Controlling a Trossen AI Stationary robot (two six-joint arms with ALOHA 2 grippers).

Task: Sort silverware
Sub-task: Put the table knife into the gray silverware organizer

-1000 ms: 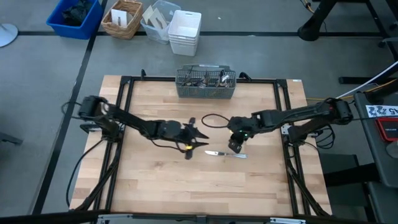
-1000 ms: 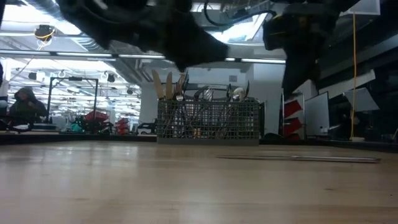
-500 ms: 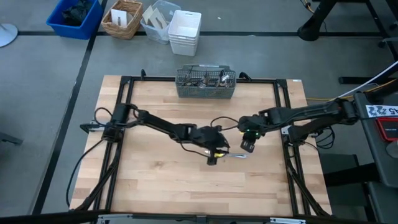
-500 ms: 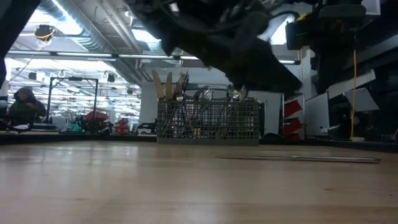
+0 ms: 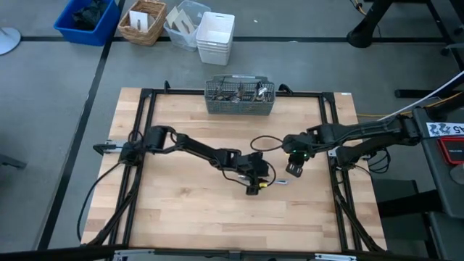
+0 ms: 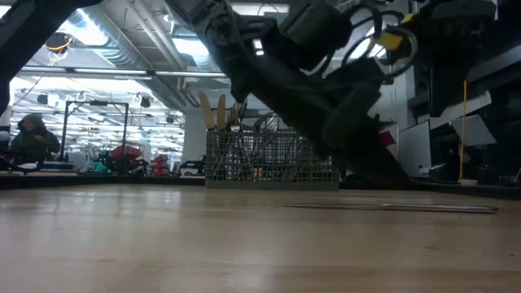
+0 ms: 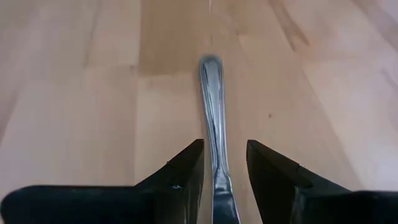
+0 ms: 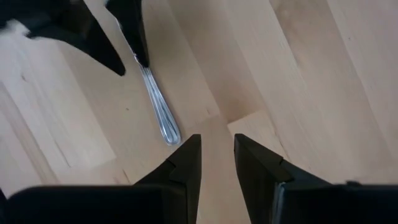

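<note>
One slim silver table knife (image 5: 275, 182) lies flat on the wooden table, right of centre; in the low view the knife (image 6: 391, 207) is a thin line on the boards. My left gripper (image 5: 254, 187) is low over it, open. In the left wrist view my left gripper (image 7: 224, 149) has one finger on either side of the knife (image 7: 213, 106), whose rounded handle end points away. My right gripper (image 5: 293, 170) hovers open just right of the knife, holding nothing. More silverware stands in the grey wire-mesh caddy (image 5: 240, 97) at the far edge.
The caddy (image 6: 273, 159) stands at the middle of the table's far edge, well behind both grippers. The two grippers are close together, with the knife's handle (image 8: 158, 109) between them. Bins and a basket sit on the floor beyond the table. Bare boards lie toward the near edge.
My left gripper has swept from the table's centre toward the right and near edges and come down over the knife, which has stayed where it lay. My right gripper has drawn back from above the knife toward the table's right edge.
</note>
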